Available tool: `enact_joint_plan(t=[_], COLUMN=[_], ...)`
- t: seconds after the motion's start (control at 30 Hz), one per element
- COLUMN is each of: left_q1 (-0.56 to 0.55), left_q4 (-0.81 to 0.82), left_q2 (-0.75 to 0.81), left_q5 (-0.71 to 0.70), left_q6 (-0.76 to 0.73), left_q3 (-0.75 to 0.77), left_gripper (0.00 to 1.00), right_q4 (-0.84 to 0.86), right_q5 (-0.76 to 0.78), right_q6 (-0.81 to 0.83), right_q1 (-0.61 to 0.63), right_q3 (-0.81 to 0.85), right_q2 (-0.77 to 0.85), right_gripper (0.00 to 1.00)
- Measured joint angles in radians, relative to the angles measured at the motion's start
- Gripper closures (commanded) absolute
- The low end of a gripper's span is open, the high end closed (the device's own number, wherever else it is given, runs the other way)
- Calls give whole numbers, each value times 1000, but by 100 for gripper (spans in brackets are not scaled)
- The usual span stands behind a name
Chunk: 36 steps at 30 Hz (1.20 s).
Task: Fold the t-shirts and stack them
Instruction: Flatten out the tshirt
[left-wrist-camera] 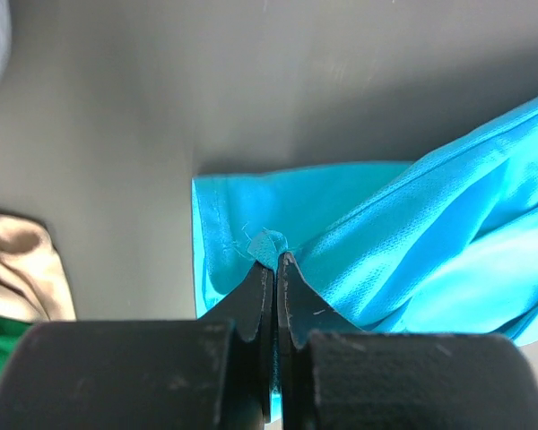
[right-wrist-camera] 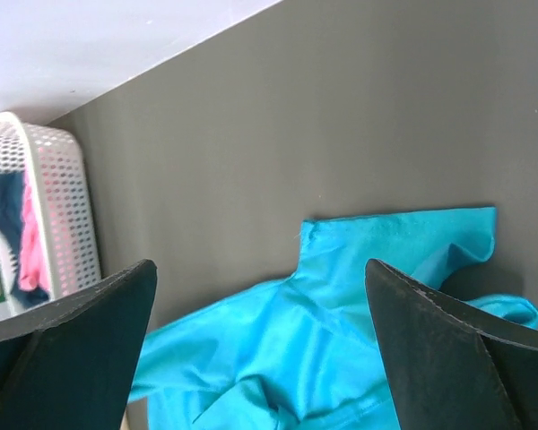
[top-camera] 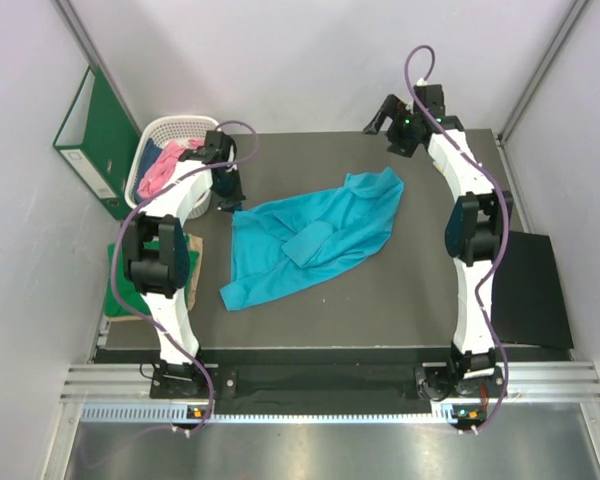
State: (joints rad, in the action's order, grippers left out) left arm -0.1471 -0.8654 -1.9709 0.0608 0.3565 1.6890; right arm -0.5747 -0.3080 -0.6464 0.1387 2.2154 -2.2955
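The teal t-shirt (top-camera: 315,240) lies crumpled on the dark table (top-camera: 380,310), running slantwise across its middle from a bunched corner toward 7 o'clock to a spread part toward 1 o'clock, with a sleeve folded over its centre. The left gripper (left-wrist-camera: 276,260) is down at the shirt's 10 o'clock corner. Its two fingers are pressed together on a small pucker of teal fabric just inside the hem, and the rest of the shirt fans away from the fingertips toward 3 o'clock in the left wrist view. The right gripper (right-wrist-camera: 260,264) hangs above the table near the far edge, at about 1 o'clock from the shirt and clear of it. Its jaws are spread wide and hold nothing. In its wrist view the shirt's squared corner and a loose fold lie below, between the two fingers. A white lattice basket (top-camera: 150,140) stands on the table's 10 o'clock corner, just beside the left gripper, and holds a pink t-shirt (top-camera: 158,175) with some dark blue cloth. A green binder (top-camera: 95,140) leans on the wall beyond the basket. At the table's 9 o'clock edge a green t-shirt (top-camera: 115,290) lies flat, partly hidden by the left arm, and a beige cloth (left-wrist-camera: 18,269) rests against it.
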Motion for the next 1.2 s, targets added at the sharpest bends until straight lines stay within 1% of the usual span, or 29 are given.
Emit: enact_joint_plan(t=[0.17, 0.37, 0.67, 0.73, 0.87, 0.93, 0.97, 1.0, 1.03, 1.07, 1.1, 1.13, 1.2], left_q1=[-9, -20, -22, -22, -23, -23, -23, -23, -23, -23, -23, -23, -23], left_q4=[1, 1, -1, -1, -2, -3, -3, -3, -4, -4, -4, -5, -8], left_q2=[5, 5, 13, 16, 18, 18, 18, 18, 18, 18, 18, 18, 18], left_q5=[16, 28, 28, 28, 27, 27, 27, 26, 25, 25, 25, 24, 24], left_q6=[8, 8, 8, 8, 8, 8, 8, 8, 8, 8, 8, 8, 8], left_q3=[-57, -75, -80, -80, -80, -80, -80, -80, -80, -80, -80, -80, -79], left_gripper=[100, 100, 100, 100, 100, 100, 100, 100, 100, 100, 100, 100, 100], right_q4=[-62, -85, -84, -84, -64, -54, -48, -43, -40, -39, -40, -40, -35], right_q5=[84, 133, 141, 128, 71, 43, 32, 14, 0, -14, -32, -58, -107], right_q6=[30, 56, 63, 62, 51, 44, 41, 35, 34, 33, 28, 24, 10], right_q1=[11, -17, -65, -65, -64, -64, -63, -62, -61, -61, -60, -60, -57], right_q3=[29, -24, -27, -28, -14, -8, -8, -7, -4, 3, 13, 26, 37], right_q2=[-69, -85, -124, -152, -195, -206, -209, -214, -220, -229, -241, -260, -284], right_gripper=[8, 12, 24, 30, 35, 40, 45, 56, 64, 84, 93, 98, 100])
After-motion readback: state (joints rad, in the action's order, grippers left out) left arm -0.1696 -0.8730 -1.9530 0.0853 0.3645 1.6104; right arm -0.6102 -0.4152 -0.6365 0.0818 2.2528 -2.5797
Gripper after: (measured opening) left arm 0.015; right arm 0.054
